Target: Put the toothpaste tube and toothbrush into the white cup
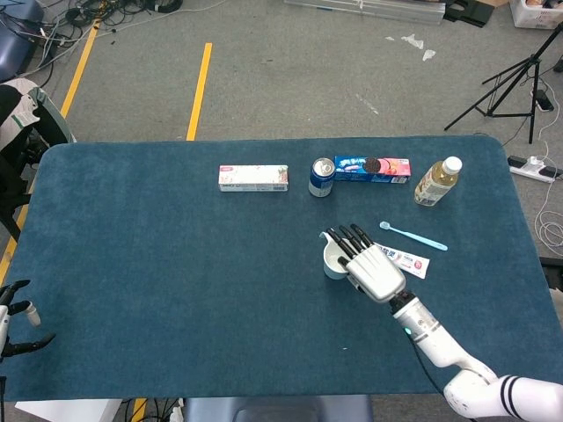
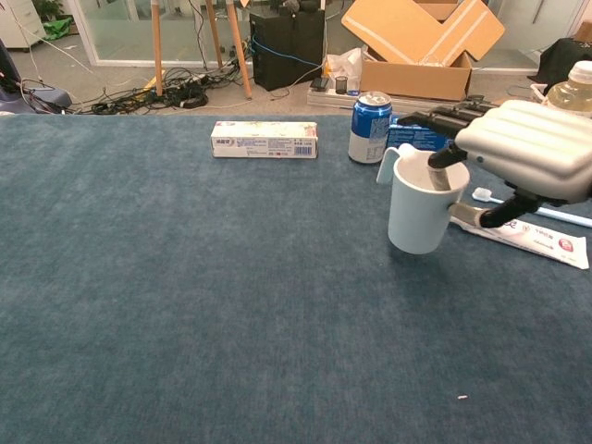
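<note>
Right hand (image 1: 376,272) shows a silver-grey shell with black fingers (image 1: 345,239), a silver wrist with a green light, white forearm with black bands. Left hand (image 1: 16,318) shows black fingers with white tips.

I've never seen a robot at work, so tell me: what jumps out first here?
Most striking is the robot's silver right hand gripping a white cup by its rim, on the right of the blue table. Just beyond lie a toothpaste tube and a light-blue toothbrush; a blue can stands further back.
</note>
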Motion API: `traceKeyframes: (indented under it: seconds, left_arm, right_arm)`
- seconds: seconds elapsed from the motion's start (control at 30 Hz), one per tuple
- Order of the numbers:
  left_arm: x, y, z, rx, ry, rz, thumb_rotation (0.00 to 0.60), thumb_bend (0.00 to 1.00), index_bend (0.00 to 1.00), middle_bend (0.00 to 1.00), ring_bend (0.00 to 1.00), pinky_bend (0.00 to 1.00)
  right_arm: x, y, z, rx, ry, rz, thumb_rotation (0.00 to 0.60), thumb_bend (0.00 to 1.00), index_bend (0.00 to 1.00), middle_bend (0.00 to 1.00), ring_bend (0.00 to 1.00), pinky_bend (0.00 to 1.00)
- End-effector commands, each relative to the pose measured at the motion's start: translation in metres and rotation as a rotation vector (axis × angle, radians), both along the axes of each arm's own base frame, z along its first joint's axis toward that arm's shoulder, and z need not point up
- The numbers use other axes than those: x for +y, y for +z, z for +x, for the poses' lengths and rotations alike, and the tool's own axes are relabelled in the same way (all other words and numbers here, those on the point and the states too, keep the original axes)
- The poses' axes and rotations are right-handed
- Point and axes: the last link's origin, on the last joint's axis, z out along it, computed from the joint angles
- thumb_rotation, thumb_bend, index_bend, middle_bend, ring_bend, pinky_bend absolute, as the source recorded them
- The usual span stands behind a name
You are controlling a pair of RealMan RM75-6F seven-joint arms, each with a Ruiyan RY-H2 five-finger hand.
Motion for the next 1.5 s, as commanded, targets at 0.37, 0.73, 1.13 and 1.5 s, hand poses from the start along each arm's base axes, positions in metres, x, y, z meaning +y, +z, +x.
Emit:
traceKeyframes:
  seconds: [0.37,0.73,1.13,1.5]
  left_arm:
    - [0.0,-0.002,0.0,0.01,-0.001,-0.005,0.6,0.0,0.62,0.15,0.11,0.15]
    - [0.0,-0.003,0.001,0.011,-0.002,-0.006,0.6,0.0,0.62,0.15,0.12,0.15]
    - [0.0,-0.004,0.001,0.012,-0.001,-0.009,0.6,0.0,0.62,0.15,0.12,0.15]
    - [0.0,-0.004,0.001,0.014,0.0,-0.011,0.6,0.0,0.62,0.15,0.12,0.15]
  right_arm:
    - [0.041,0.016,-0.044,-0.007,0.006,0.004,0.6,0.32,0.64,0.0,0.0,0.11]
    - [0.055,0.017,-0.065,-0.011,0.002,0.001,0.6,0.32,0.64,0.0,0.0,0.11]
    - [0.057,0.01,-0.08,-0.008,-0.019,0.016,0.6,0.3,0.63,0.0,0.0,0.11]
    - [0.065,0.018,-0.082,-0.019,-0.035,0.017,0.6,0.2,0.35,0.0,0.0,0.09]
